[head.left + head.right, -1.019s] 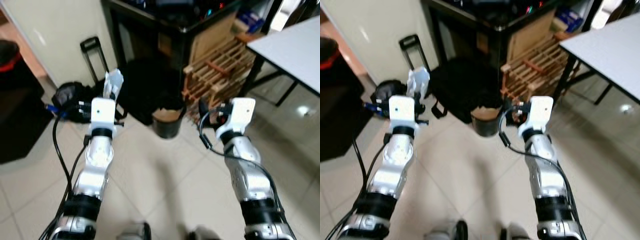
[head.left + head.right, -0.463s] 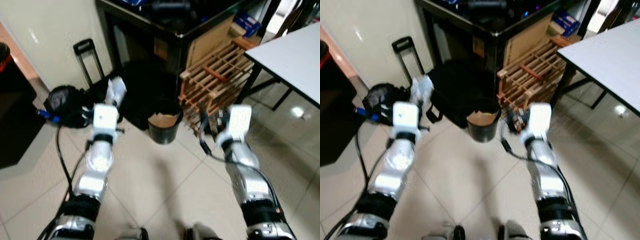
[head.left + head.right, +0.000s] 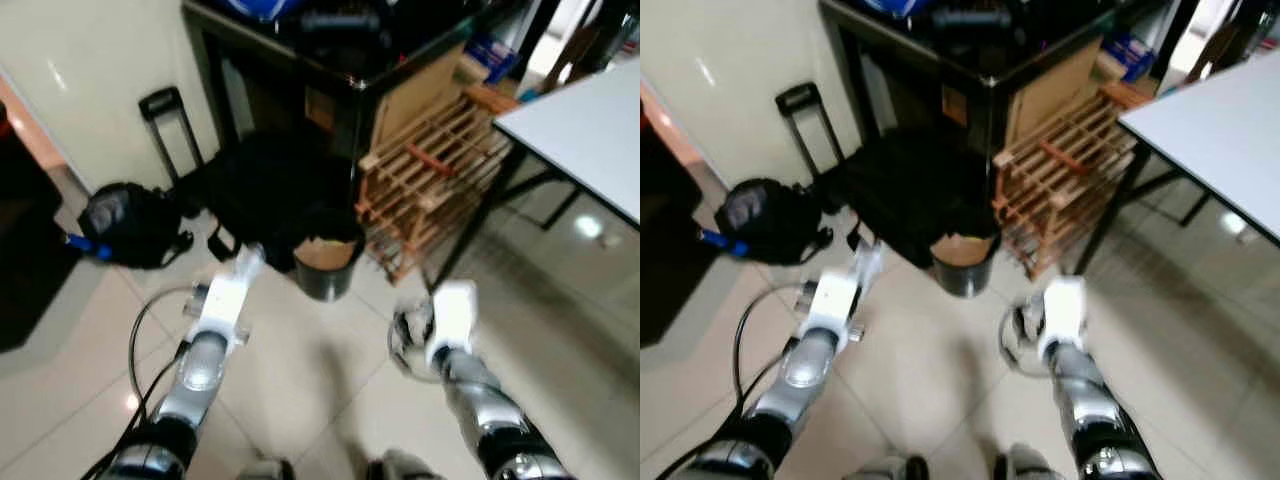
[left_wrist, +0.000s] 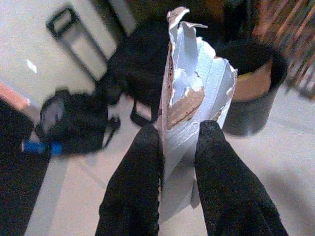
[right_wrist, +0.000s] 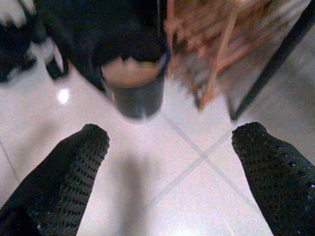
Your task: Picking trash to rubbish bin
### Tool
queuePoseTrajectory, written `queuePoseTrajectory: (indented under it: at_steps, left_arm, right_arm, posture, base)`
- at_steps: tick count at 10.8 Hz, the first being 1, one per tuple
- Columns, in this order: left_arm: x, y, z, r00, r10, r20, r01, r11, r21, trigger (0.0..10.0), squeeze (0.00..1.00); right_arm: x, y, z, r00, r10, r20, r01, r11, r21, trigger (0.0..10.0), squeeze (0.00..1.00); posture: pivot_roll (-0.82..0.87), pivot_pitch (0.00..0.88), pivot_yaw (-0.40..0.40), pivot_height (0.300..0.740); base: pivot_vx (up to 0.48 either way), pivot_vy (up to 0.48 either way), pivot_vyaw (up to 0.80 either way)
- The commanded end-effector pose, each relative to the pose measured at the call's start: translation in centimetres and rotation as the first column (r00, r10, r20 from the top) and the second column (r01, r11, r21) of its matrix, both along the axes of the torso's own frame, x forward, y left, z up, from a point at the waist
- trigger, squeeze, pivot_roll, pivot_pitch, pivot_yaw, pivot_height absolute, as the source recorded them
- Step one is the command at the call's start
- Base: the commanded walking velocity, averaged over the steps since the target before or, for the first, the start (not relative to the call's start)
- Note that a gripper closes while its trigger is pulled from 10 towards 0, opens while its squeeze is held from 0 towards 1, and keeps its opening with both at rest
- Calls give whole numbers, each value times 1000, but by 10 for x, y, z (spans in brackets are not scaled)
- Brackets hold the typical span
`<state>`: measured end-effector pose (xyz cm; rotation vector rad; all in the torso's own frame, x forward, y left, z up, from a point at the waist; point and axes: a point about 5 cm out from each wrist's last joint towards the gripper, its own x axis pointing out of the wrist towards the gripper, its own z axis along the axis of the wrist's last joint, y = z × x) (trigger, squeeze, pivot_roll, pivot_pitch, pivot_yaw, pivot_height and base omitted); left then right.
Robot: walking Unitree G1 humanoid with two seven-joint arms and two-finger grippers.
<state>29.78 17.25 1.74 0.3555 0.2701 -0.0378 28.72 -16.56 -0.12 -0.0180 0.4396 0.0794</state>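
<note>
On the tiled floor (image 3: 300, 370), my left end effector (image 4: 178, 147) pinched torn trash (image 4: 194, 98); the bin (image 4: 251, 93) ahead waited; the right end effector (image 5: 167, 162) gaped empty.

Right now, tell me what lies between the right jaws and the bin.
Only bare tiled floor, seen in the right wrist view, separates the open right gripper from the black bin.

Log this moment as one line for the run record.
phase: approaching bin | left tool: shut on torn paper scrap | right tool: open, holding nothing | black bin: on floor ahead
</note>
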Motion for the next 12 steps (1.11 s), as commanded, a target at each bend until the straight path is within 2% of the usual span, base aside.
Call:
queuePoseTrajectory:
  at_steps: [1,6,10,12]
  left_arm:
    - [-11,-4,-15,997,-17,-74,16,1000,-13,10000,0]
    - [-42,1,-50,964,-11,-266,14,1000,7,10000,0]
    - [-62,6,-66,935,15,-354,-10,1000,14,10000,0]
    - [-68,8,-70,926,24,-376,-16,1000,24,10000,0]
  right_arm:
    - [-11,-11,-11,999,-27,-47,26,999,-32,10000,0]
    - [-38,-11,-38,986,-30,-166,21,998,-54,10000,0]
    - [-59,-22,-54,963,-64,-263,40,995,-97,10000,0]
    - [-66,-20,-58,956,-43,-292,16,995,-94,10000,0]
  posture:
    - [-15,177,38,740]
    - [-12,173,35,740]
    - [-4,177,36,740]
    - [-5,179,36,740]
  base:
    - [360,0,0]
    - [347,0,0]
    - [337,0,0]
    - [336,0,0]
